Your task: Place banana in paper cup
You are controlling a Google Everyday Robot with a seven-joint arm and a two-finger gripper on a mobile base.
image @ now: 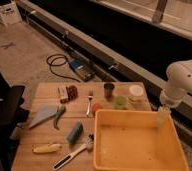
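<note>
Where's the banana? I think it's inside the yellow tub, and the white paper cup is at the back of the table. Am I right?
Not quite. In the camera view the banana lies on the table, left of the yellow tub, not inside it. The paper cup does stand at the back of the table. The gripper hangs at the tub's far right corner.

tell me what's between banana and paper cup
Camera view: blue block, then green cup, lie between banana and paper cup. The gripper hangs over the yellow bin's far right corner.
</note>
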